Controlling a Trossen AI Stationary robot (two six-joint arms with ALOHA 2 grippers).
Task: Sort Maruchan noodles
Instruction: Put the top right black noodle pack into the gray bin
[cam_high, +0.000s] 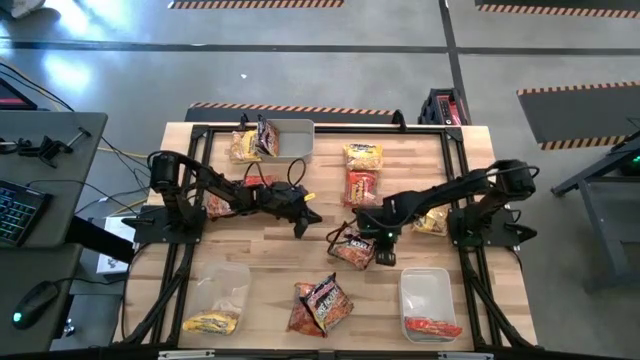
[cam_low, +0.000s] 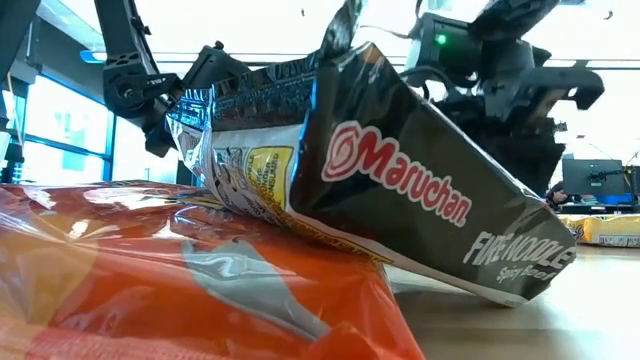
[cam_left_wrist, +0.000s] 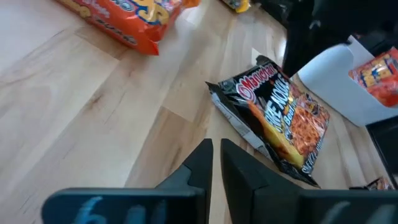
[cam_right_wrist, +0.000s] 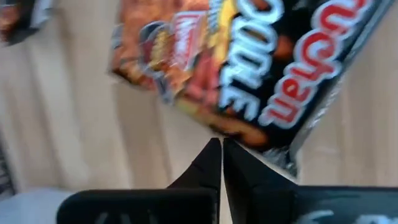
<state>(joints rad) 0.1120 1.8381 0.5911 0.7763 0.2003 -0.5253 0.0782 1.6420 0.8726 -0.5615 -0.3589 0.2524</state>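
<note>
**Claws shut at mid-counter, sort only partly done**

Right claw (cam_high: 352, 240) is pinched shut on nothing beside the edge of a black packet (cam_high: 354, 251), which lies on the counter (cam_high: 250, 250) near its middle; the right wrist view shows the fingertips meeting just short of the packet's edge. Left claw (cam_high: 303, 222) is closed on nothing, its tips close together over bare wood a little way from that same packet (cam_left_wrist: 283, 118).

As a judgement, the sort is well short of finished. Some packets already sit in bins: a yellow and a dark one in the far bin (cam_high: 297, 139), a yellow one in the near-left bin (cam_high: 222, 289), a red one in the near-right bin (cam_high: 426, 297). Loose ones remain: a yellow packet (cam_high: 363, 156) and a red packet (cam_high: 362, 186) past the centre, another under the left arm, one beside the right arm's base, and a dark-and-orange pair (cam_high: 320, 303) at the near edge.

Both arms reach inward from their side bases, elbows bent, wrists angled down toward the middle of the counter.
</note>
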